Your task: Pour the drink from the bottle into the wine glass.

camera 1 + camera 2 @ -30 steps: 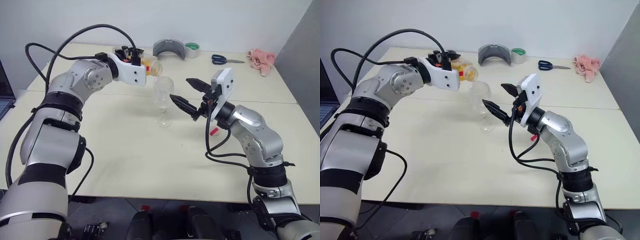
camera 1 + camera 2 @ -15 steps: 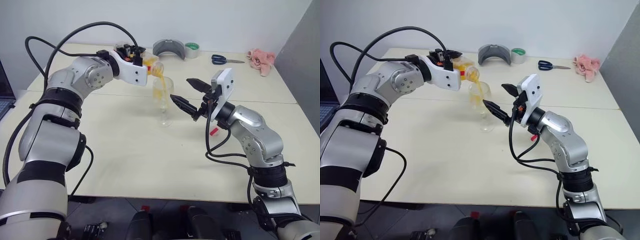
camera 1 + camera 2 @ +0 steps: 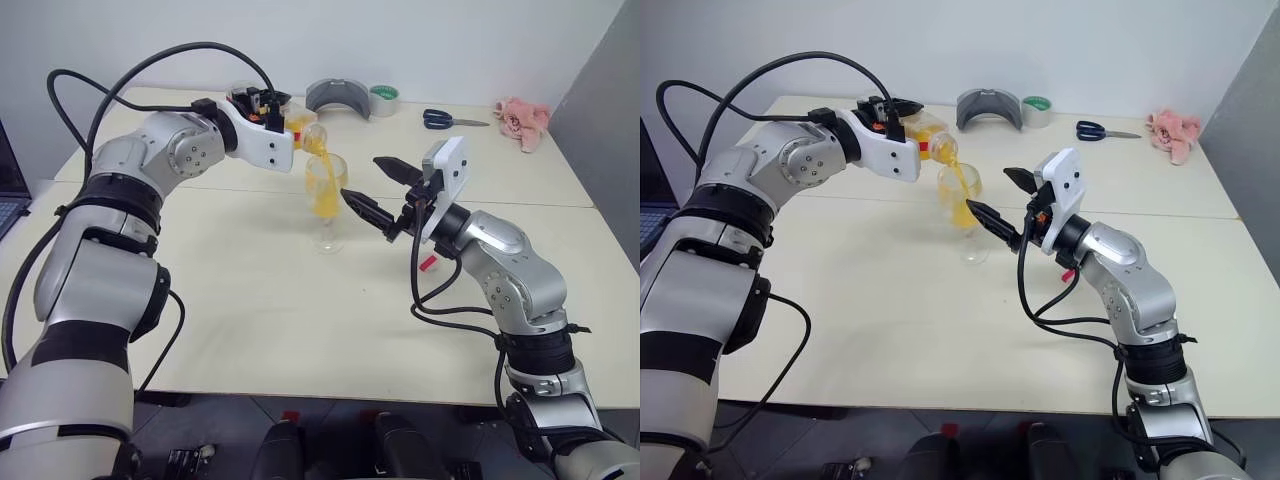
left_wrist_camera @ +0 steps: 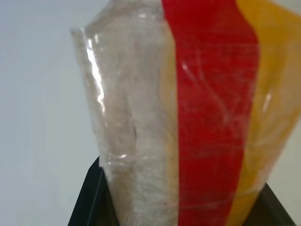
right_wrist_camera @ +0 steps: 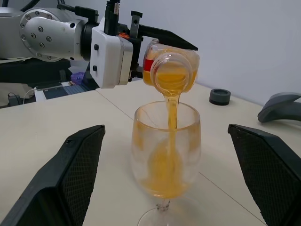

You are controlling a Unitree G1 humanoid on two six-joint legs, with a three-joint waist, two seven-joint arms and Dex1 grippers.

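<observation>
The clear bottle (image 3: pixel 306 134) with its red label strip (image 4: pixel 211 108) lies tipped on its side, its mouth over the wine glass (image 3: pixel 325 202). My left gripper (image 3: pixel 283 117) is shut on it. A stream of orange drink (image 5: pixel 171 113) falls from the bottle's mouth (image 5: pixel 171 75) into the bowl, which holds orange liquid up to about the middle. The glass stands upright on the cream table (image 3: pixel 250 300). My right gripper (image 3: pixel 362 178) is open, level, just right of the bowl, with its fingers apart from the glass.
Along the table's far edge lie a grey curved object (image 3: pixel 338 95), a green tape roll (image 3: pixel 384 98), scissors (image 3: pixel 450 120) and a pink plush (image 3: pixel 522 120). A small red thing (image 3: pixel 428 263) lies under my right forearm. A laptop edge (image 3: pixel 8 190) shows at far left.
The glass was empty a second ago. The bottle has tipped a little further, the drink has started streaming out, and the level in the bowl has risen. My right arm has kept still.
</observation>
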